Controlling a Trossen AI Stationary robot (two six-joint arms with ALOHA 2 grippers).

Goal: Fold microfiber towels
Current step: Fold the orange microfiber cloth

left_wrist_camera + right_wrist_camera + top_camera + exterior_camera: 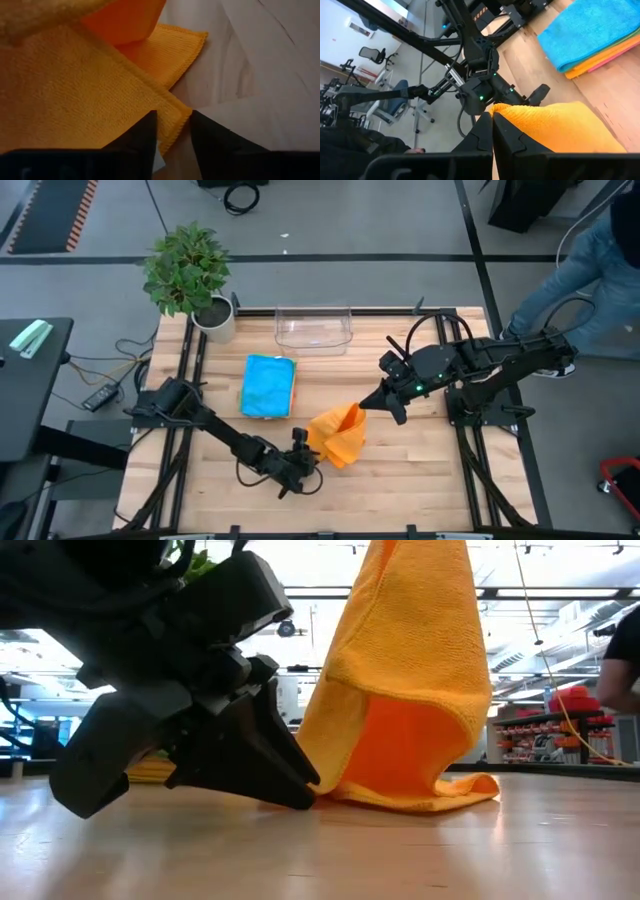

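Note:
An orange microfiber towel (338,435) stands partly lifted in the middle of the table, its lower part (440,802) lying on the wood. My right gripper (368,404) is above it on the right, shut on its top corner. My left gripper (312,460) is low at the table on the towel's near left. It is slightly open, with its fingers on either side of the towel's lower corner edge (172,131). Whether they touch it I cannot tell. A stack of folded towels (270,385), blue on top, lies further to the left. My right gripper pinches the orange towel's top corner (496,107) between its two shut fingers, slanting down from the table's right side. The towel hangs below the fingers in a loose cone (410,690), and its lower edge and a folded-out flap rest on the table.
A clear plastic bin (313,328) stands at the far middle edge. A potted plant (190,275) is at the far left corner. A person (590,260) stands beyond the far right corner. Bare wood lies along the table's near side and right side.

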